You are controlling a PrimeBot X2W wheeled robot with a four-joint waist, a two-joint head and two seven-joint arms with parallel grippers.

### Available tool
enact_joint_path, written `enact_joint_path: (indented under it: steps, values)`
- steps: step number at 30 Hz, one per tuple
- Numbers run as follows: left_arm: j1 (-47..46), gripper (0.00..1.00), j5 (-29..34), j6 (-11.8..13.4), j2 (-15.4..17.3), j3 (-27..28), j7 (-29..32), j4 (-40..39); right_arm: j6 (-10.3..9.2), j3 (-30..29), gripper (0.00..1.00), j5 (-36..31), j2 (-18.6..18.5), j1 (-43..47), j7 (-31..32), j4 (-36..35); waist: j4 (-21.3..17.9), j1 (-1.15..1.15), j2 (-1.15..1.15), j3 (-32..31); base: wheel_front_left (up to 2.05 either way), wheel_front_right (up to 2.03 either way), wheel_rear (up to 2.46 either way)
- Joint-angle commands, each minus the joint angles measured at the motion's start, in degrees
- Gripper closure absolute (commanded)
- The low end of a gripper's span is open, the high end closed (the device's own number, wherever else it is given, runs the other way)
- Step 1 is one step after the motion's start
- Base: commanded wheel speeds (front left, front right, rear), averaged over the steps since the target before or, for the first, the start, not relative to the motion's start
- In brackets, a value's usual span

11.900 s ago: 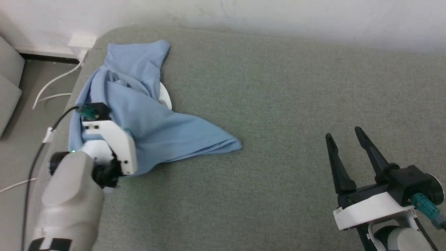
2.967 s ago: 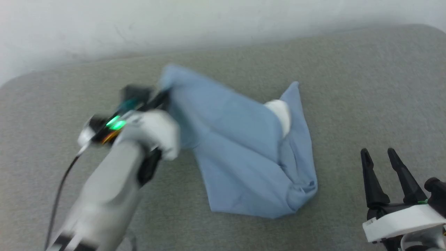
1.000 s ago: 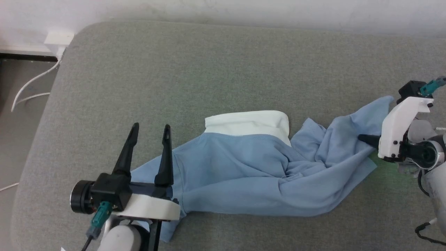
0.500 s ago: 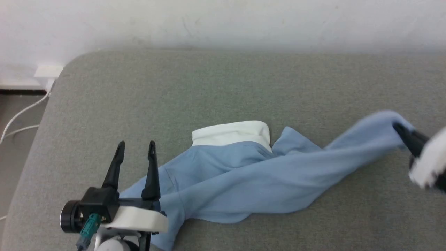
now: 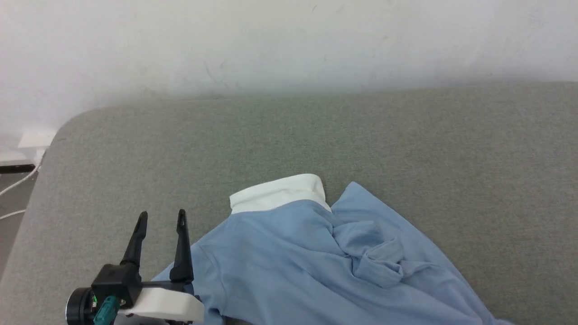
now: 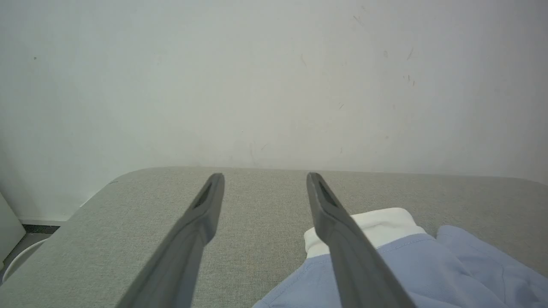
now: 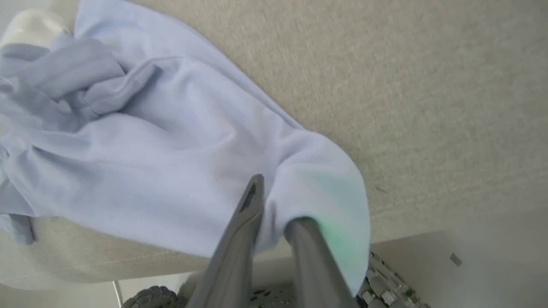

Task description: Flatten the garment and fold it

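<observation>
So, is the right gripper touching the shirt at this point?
Touching. In the right wrist view the right gripper pinches a fold of the garment between its fingers.

A grey-green woven cushion (image 5: pixel 316 135) spans the head view, its rounded corner at about ten o'clock. The garment (image 5: pixel 280 271), light blue, lies directly on the cushion toward five o'clock, rumpled rather than flat. Its white collar (image 5: pixel 276 194) sits at the garment's twelve o'clock edge, resting on the weave. A bunched fold (image 5: pixel 370 259) rises toward the garment's three o'clock side. In the right wrist view, one end of the garment at five o'clock hangs past the cushion's edge.
</observation>
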Motion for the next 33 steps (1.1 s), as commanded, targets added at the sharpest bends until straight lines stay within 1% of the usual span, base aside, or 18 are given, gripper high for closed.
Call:
enact_joint_path:
  steps: [1,4,6,8,9,13,18,22,26,27,28,29,30,33]
  values:
    - [0.33,0.00,-0.25,-0.20,0.21,0.15,0.04,0.15,-0.05,-0.43,0.00,-0.18,-0.08,-1.35,-1.05,-0.92,-0.38,0.02,0.00,-0.36,0.00,0.00,0.00]
    - [0.36,0.00,-0.32,-0.10,0.22,-0.09,0.40,0.15,-0.05,-2.68,0.00,-1.22,0.38,-4.59,-7.38,-2.74,-0.21,0.02,0.00,-0.33,0.00,0.00,0.00]
    - [0.11,0.00,-0.47,-0.30,0.22,-0.23,0.38,0.36,-0.05,-3.88,0.00,-2.32,0.06,-7.31,-11.47,-3.49,0.30,0.02,0.00,-0.14,0.00,0.00,0.00]
    - [-0.26,0.00,-0.54,-0.33,-0.02,-0.45,0.34,0.46,-0.05,-3.10,0.00,-3.52,-1.23,-9.79,-13.66,-3.67,1.04,0.02,0.00,0.08,0.00,0.00,0.00]
    - [-0.47,0.00,-0.55,-0.41,-0.15,-0.64,0.32,0.46,-0.05,-1.74,0.00,-3.82,-2.33,-10.83,-14.00,-3.46,1.55,0.02,0.00,0.26,0.00,0.00,0.00]
    - [-1.20,0.00,-0.54,-0.44,-0.53,-0.93,0.20,0.69,-0.05,8.24,0.00,-3.48,-7.82,-13.88,-11.87,-3.27,3.30,0.02,0.00,0.67,0.00,0.00,0.00]
    - [-1.60,0.00,-0.63,-0.35,-1.03,-0.92,0.03,0.92,-0.05,20.25,0.00,-1.09,-13.30,-17.47,-7.47,-5.31,4.84,0.02,0.00,1.39,0.00,0.00,0.00]
    - [-2.10,0.00,-0.51,-0.30,-1.33,-0.83,-0.09,0.90,-0.05,28.36,0.00,0.06,-17.04,-21.05,-3.59,-6.06,5.30,0.02,0.00,2.50,0.00,0.00,0.00]
    - [-2.78,0.00,-0.30,-0.50,-1.82,-1.02,-0.18,1.10,-0.05,34.10,0.00,1.56,-20.69,-23.96,1.58,-3.68,5.74,0.02,0.00,3.47,0.00,0.00,0.00]
    - [-2.86,0.00,-0.25,-0.53,-1.95,-1.06,-0.20,1.17,-0.05,34.97,0.10,1.56,-21.50,-24.34,3.12,-2.67,5.78,0.02,0.00,3.62,0.00,0.00,0.00]
    - [-2.94,0.00,-0.20,-0.55,-2.07,-1.09,-0.21,1.25,-0.05,35.77,0.47,1.45,-22.27,-24.85,4.33,-1.83,5.82,0.02,0.00,3.76,0.00,0.00,0.00]
    - [-3.00,0.00,-0.15,-0.58,-2.18,-1.11,-0.22,1.33,-0.05,36.25,0.69,1.19,-22.80,-25.56,4.56,-1.29,5.84,0.02,0.00,3.88,0.00,0.00,0.00]
    - [-3.07,0.00,-0.11,-0.62,-2.27,-1.10,-0.24,1.40,-0.05,36.54,1.00,1.52,-22.88,-26.03,4.73,-0.64,5.84,0.02,0.00,4.00,0.00,0.00,0.00]
    - [-3.24,0.00,-0.04,-0.75,-2.55,-1.02,-0.26,1.72,-0.05,36.32,1.00,2.23,-22.88,-27.76,3.13,0.33,5.76,0.02,0.00,4.08,0.00,0.00,0.00]
